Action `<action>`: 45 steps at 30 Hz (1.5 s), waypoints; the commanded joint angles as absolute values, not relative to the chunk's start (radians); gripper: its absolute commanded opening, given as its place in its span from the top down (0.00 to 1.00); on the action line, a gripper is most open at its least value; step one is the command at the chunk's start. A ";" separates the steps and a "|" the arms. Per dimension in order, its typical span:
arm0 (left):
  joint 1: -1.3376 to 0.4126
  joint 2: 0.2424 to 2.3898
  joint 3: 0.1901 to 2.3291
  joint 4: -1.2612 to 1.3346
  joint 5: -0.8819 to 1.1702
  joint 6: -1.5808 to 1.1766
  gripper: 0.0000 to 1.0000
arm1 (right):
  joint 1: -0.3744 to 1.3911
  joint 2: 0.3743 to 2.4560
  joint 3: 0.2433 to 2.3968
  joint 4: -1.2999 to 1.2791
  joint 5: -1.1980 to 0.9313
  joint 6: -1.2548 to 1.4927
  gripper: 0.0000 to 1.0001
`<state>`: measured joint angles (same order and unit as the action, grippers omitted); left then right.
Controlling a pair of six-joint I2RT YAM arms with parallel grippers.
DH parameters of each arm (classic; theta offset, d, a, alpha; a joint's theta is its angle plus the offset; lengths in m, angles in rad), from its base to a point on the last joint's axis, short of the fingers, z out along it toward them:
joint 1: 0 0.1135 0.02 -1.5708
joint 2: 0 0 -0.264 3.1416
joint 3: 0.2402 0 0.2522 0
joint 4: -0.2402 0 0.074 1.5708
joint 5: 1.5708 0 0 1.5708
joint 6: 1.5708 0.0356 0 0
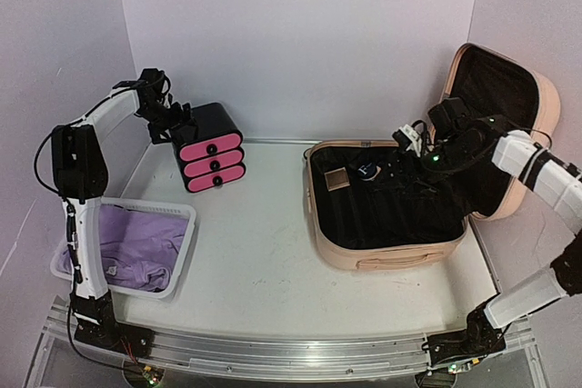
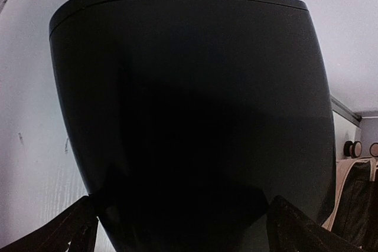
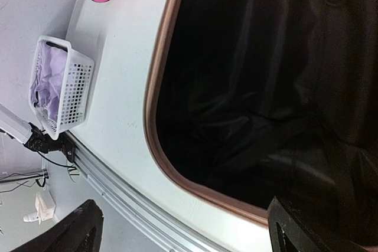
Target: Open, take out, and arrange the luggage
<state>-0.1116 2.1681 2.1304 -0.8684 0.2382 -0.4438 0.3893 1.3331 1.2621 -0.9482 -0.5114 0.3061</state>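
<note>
**You:** Top view first. Where is the luggage [image 1: 391, 256]?

**Helper:** It is on the right of the table. The lid leans up by the wall and the black inside shows, so I think your opening step is done.

**You:** And my right gripper [image 1: 409, 141]?

**Helper:** It hangs over the back of the luggage. Its fingers are wide apart and hold nothing.

**You:** What should I pick?

**Helper:** A small brown square [image 1: 337, 178] and a dark round thing [image 1: 368, 170] lie at the back left. I'd try the round one, since it is nearer. Come straight down with one finger on each side, and don't pinch the lining. Lift it above the rim before you move left.

**You:** And my left gripper [image 1: 173, 124]?

**Helper:** It is at the box [image 1: 211, 147], far back on the left. The box's black side fills your left wrist view, with a finger at each bottom corner. Your fingers are wide open, so you are not squeezing the box. Keep that arm quiet while the right one works.
</note>
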 commanded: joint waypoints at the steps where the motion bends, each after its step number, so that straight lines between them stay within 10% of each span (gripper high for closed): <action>1: -0.129 2.208 2.226 -0.848 0.339 -0.387 0.01 | 0.448 1.460 1.378 -0.784 -0.510 0.363 0.02; 20: -0.234 2.216 1.936 -0.871 0.446 -0.260 0.19 | 0.639 1.982 1.852 -0.572 -0.363 0.365 0.02; 25: -0.252 2.152 1.862 -0.887 0.454 -0.235 0.22 | 0.694 2.123 1.990 -0.561 -0.299 0.356 0.16; 45: -0.286 1.793 1.709 -0.834 0.549 -0.254 0.06 | 0.775 2.510 2.313 -0.232 -0.001 0.427 0.12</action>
<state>-0.3054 1.9488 1.6989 -0.8444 0.5571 -0.2615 0.7795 2.4493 2.1925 -0.3214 -0.0731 0.4549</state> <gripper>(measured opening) 0.916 0.874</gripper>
